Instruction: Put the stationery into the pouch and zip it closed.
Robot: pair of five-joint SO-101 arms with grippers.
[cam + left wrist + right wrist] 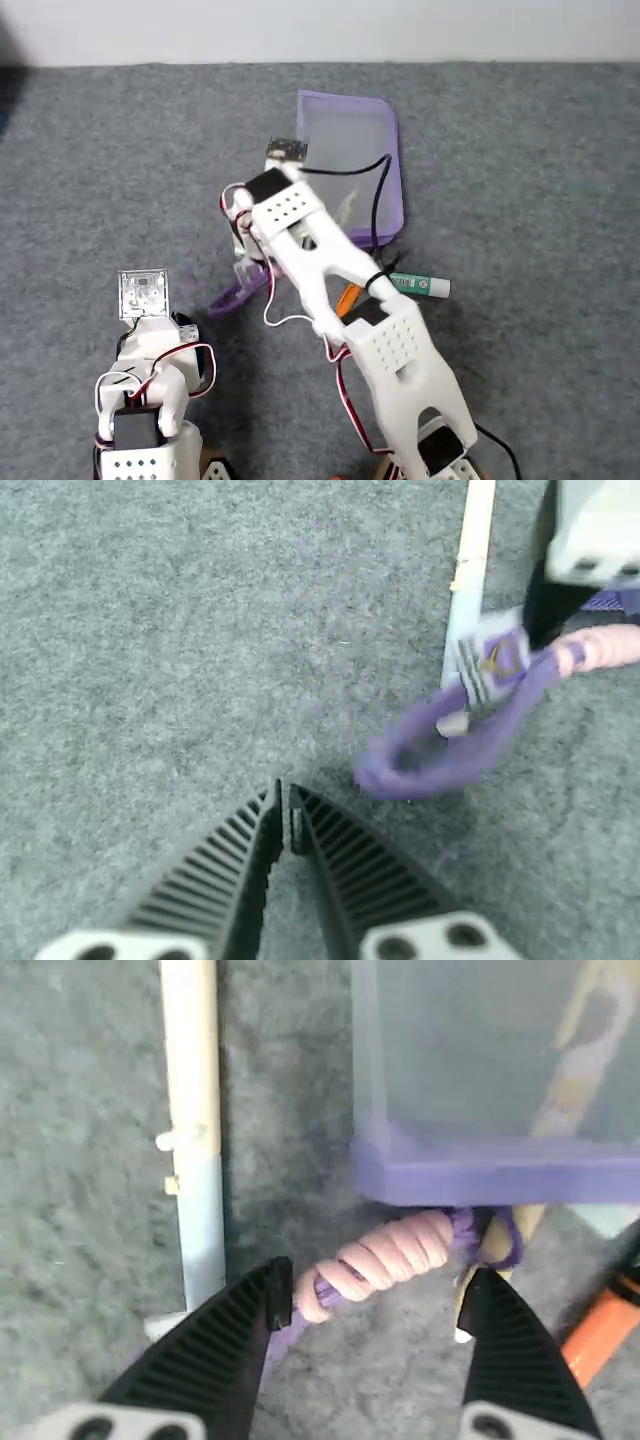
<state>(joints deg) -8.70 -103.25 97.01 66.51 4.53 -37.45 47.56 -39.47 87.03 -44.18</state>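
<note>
Purple pouch (350, 165), grey carpet (520, 180), pink cord (385, 1260)

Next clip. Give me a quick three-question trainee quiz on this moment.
1. True or false: the left gripper is shut with nothing between its fingers.
2. In the right wrist view, what sits between the open fingers of the right gripper? A) an orange pen B) the pink coiled cord C) a white pen
3. Fill in: the pouch has a ___ border.

Key: 1 true; 2 B; 3 purple.
</note>
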